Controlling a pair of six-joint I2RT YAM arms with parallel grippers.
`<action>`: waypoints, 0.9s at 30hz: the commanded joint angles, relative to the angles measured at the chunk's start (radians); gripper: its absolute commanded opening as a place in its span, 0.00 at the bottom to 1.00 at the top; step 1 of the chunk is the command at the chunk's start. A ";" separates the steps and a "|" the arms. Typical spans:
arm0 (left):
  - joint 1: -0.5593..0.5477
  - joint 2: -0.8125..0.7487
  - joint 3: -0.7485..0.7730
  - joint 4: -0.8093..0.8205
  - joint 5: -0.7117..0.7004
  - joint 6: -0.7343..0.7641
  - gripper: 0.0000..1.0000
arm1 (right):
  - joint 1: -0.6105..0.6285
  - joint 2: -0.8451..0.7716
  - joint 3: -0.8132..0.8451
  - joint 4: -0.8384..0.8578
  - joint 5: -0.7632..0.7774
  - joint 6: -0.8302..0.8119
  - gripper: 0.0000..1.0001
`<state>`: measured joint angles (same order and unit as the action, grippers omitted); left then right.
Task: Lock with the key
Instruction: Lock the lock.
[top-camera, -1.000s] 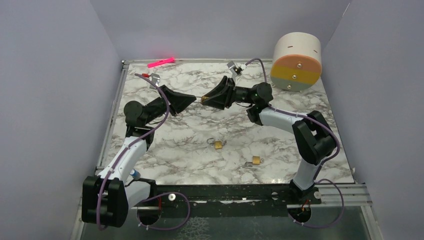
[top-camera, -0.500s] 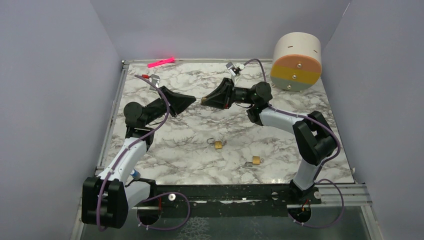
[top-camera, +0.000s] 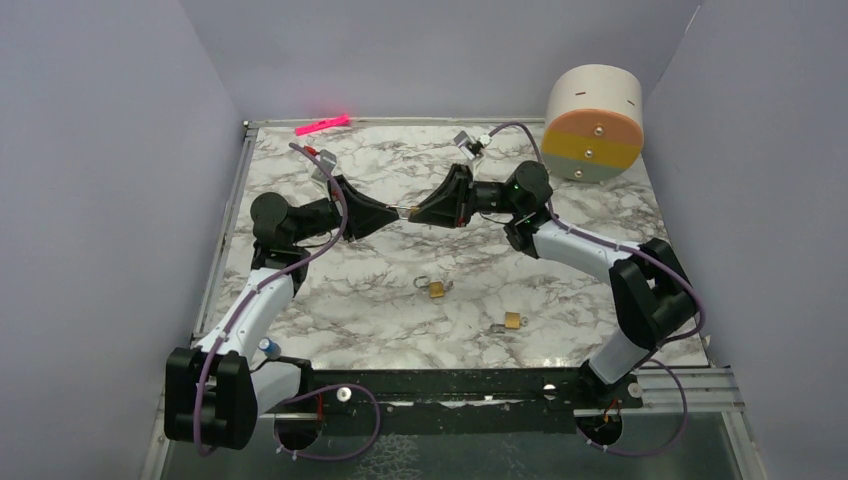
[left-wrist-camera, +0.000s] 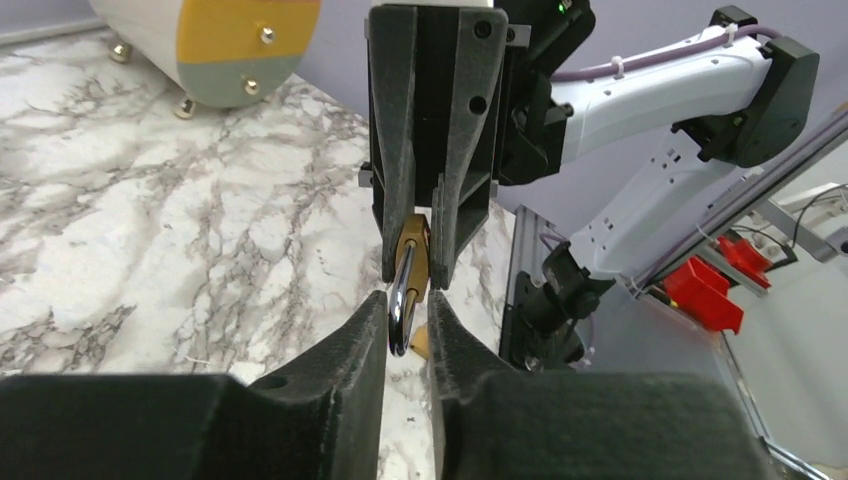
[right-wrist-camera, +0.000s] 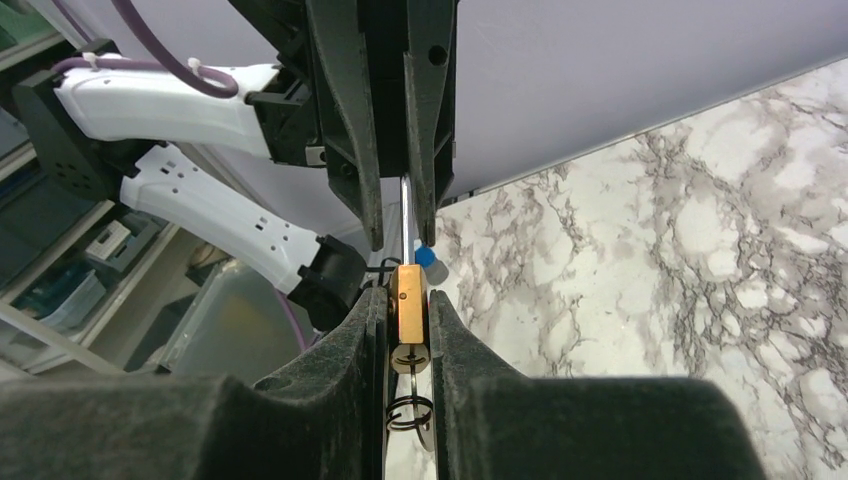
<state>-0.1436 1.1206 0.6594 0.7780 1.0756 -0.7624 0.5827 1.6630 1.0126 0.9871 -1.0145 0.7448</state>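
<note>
Between the claws, over the table (top-camera: 340, 300): small brass padlock (right-wrist-camera: 408, 318), rigid, smooth and light, prone to twist if gripped off-centre. Body flats clamped by right claw (right-wrist-camera: 407, 300); shackle (left-wrist-camera: 399, 312) pinched by left claw (left-wrist-camera: 405, 305). No clear view of the key; probably on the wire ring (right-wrist-camera: 407, 412) beneath the body. Grip by the bow, never the thin blade.

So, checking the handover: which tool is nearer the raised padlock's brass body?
Right. The right tool clamps the brass body between its fingers; the left tool sits just beyond it, fingers either side of the silver shackle.
</note>
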 joint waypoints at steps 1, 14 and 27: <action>0.001 -0.005 0.039 -0.075 0.086 0.056 0.25 | 0.005 -0.064 0.028 -0.199 -0.017 -0.108 0.01; 0.001 -0.012 0.053 -0.149 0.098 0.113 0.42 | 0.005 -0.136 0.078 -0.552 0.015 -0.277 0.01; 0.001 -0.008 0.056 -0.162 0.116 0.122 0.43 | 0.005 -0.149 0.083 -0.606 0.028 -0.308 0.01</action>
<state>-0.1440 1.1206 0.6804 0.6174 1.1522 -0.6601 0.5831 1.5555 1.0592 0.4042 -1.0092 0.4667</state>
